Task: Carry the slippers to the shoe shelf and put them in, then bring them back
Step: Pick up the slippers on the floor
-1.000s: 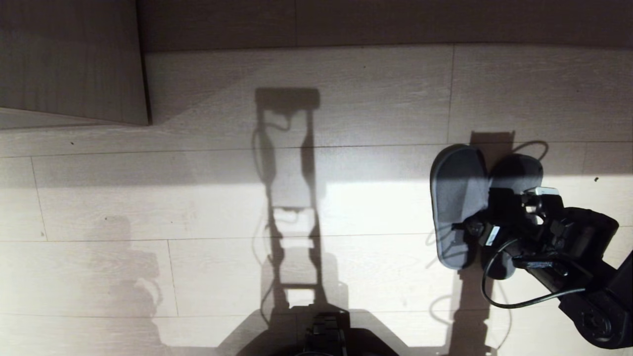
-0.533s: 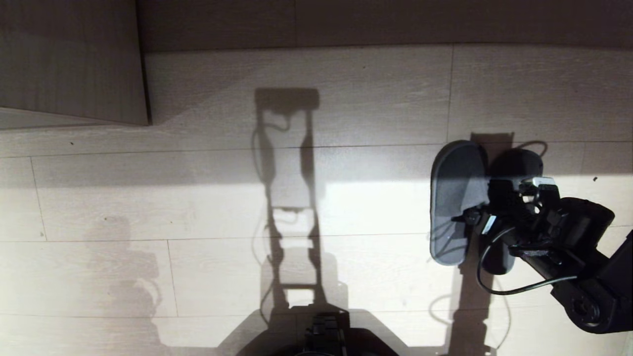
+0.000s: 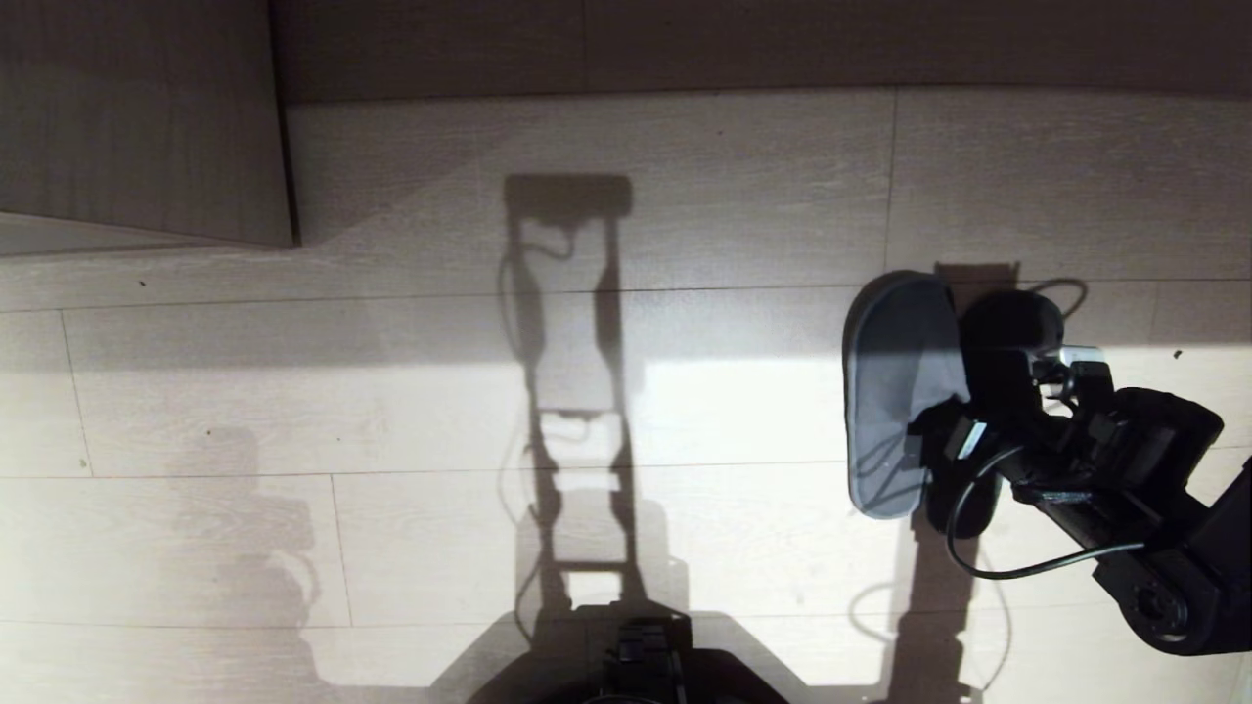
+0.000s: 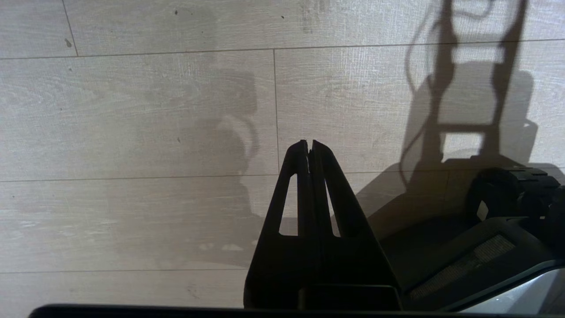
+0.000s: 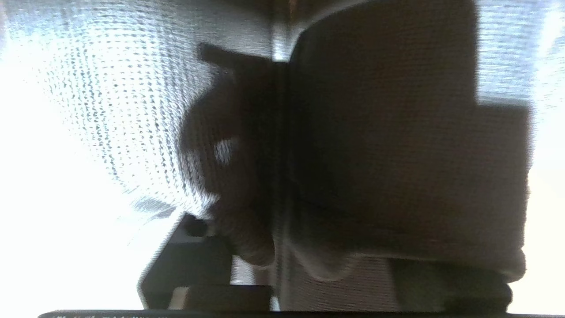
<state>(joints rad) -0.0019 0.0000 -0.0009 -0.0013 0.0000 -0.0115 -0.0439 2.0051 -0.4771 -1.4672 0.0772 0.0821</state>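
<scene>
The two blue-grey slippers lie side by side on the pale floor at the right of the head view: the left slipper (image 3: 892, 381) is tipped on its edge, and the right slipper (image 3: 1012, 318) is mostly under the arm. My right gripper (image 3: 970, 416) reaches down over their bands and is closing on them, squeezing the pair together. In the right wrist view the slippers (image 5: 379, 132) fill the picture, pressed against each other, with one dark finger (image 5: 190, 260) at the side. My left gripper (image 4: 308, 144) hangs shut and empty over bare floor. The shoe shelf is out of view.
A grey-brown wood panel (image 3: 137, 117) stands at the far left, and a dark band (image 3: 763, 44) runs along the far edge of the floor. My base (image 3: 641, 665) and its long shadow lie in the middle. A cable (image 3: 1017, 572) loops under the right arm.
The right gripper is closing on the slippers, drawing the pair together. The left slipper has tipped up and both have shifted slightly away from me. The left arm has kept still.
</scene>
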